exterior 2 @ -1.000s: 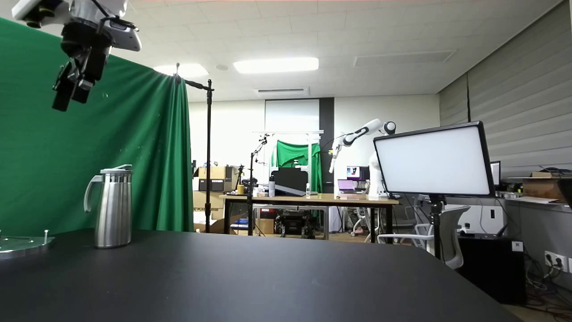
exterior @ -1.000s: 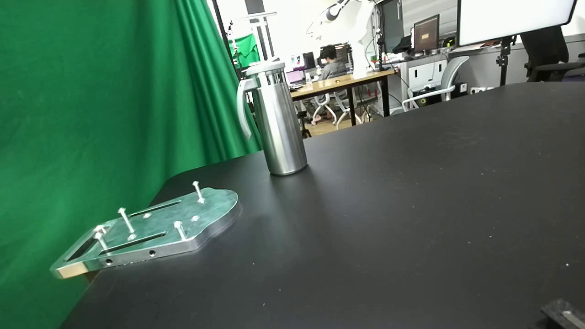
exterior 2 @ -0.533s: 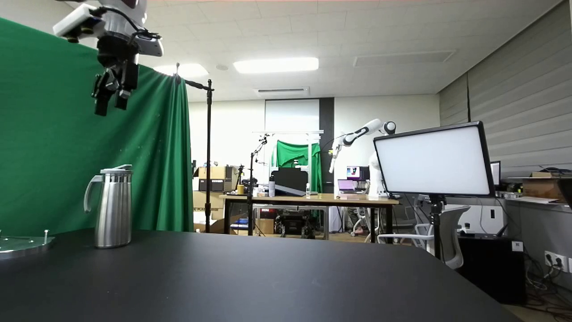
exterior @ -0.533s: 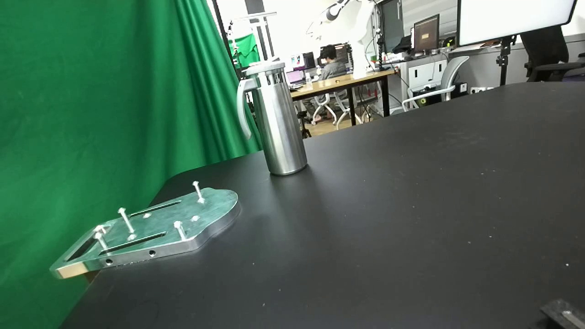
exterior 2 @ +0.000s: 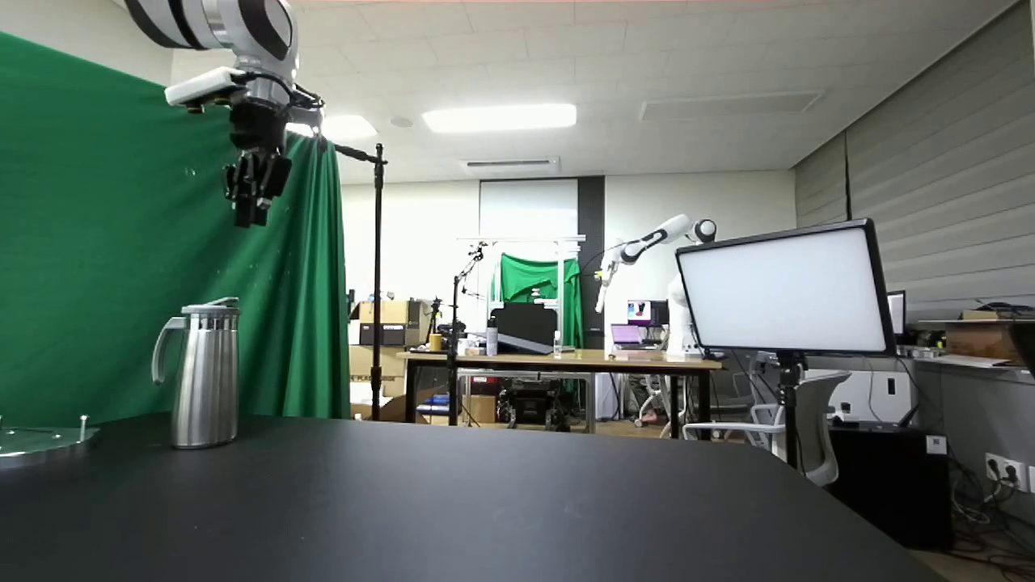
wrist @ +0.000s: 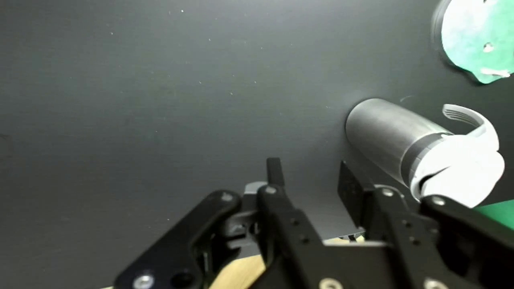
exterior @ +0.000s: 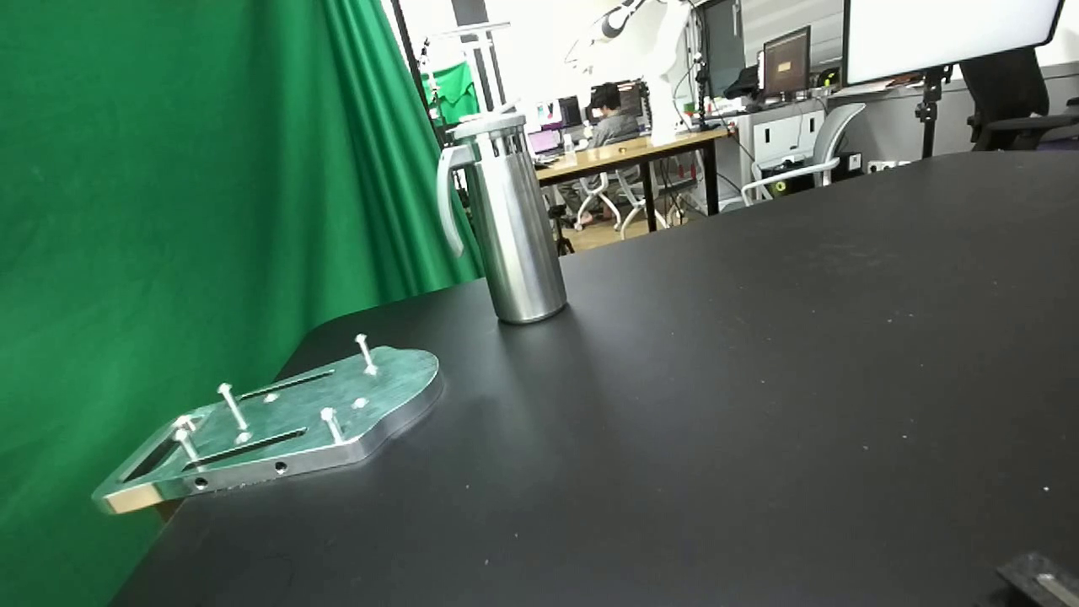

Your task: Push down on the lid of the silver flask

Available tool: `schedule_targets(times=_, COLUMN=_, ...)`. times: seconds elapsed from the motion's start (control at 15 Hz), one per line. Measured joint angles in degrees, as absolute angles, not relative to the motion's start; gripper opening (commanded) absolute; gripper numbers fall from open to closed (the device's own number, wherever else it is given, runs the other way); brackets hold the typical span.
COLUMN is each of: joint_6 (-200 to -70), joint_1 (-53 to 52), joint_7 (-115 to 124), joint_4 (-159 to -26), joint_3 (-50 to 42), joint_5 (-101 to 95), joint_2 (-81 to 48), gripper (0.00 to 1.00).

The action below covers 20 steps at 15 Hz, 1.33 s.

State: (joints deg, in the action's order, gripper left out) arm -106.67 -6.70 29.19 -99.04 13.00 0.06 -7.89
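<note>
One gripper (wrist: pixel 310 178), black, jaws moderately apart, nothing between them; hangs higher than the lid (wrist: pixel 466 172) and off to its side, not touching. Step, as judged: approach. Next: centre over the lid, press straight down. Lid: round, pale, smooth, atop the silver flask (wrist: pixel 387 130), an upright brushed-steel cylinder with curved handle (wrist: pixel 486 130). Tabletop (wrist: pixel 160 120): matt black. Curtain (exterior 2: pixel 81 242) beyond: draped green cloth.

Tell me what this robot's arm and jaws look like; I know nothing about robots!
The smooth, rounded white arm has black bands and dark patches. At its wrist are a flat white box and a thin, curling black cable. The jaws are black, made of slim jointed bars dotted with round, silvery screw heads. No lettering is readable.
</note>
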Motion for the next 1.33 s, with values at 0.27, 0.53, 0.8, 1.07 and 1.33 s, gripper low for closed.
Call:
schedule_targets(times=0.27, joint_6=-103.4, joint_1=-11.5, joint_7=29.2, joint_4=-88.0, joint_3=12.7, joint_5=-1.7, joint_2=-16.8, gripper=0.09)
schedule_targets(times=0.53, joint_6=-100.6, joint_1=-14.4, joint_7=29.2, joint_4=-81.6, joint_3=11.9, joint_5=-2.3, joint_2=-22.1, gripper=0.01)
schedule_targets(times=0.8, joint_6=-100.2, joint_1=-14.4, joint_7=29.2, joint_4=-80.7, joint_3=11.5, joint_5=-2.3, joint_2=-22.4, gripper=0.00)
schedule_targets(times=1.07, joint_6=-101.5, joint_1=-15.6, joint_7=28.7, joint_4=-80.5, joint_3=10.5, joint_5=-2.3, joint_2=-23.1, gripper=0.00)
schedule_targets(times=1.33, joint_6=-102.2, joint_1=-17.6, joint_7=27.9, joint_4=-77.9, joint_3=9.9, joint_5=-2.3, joint_2=-26.0, gripper=0.00)
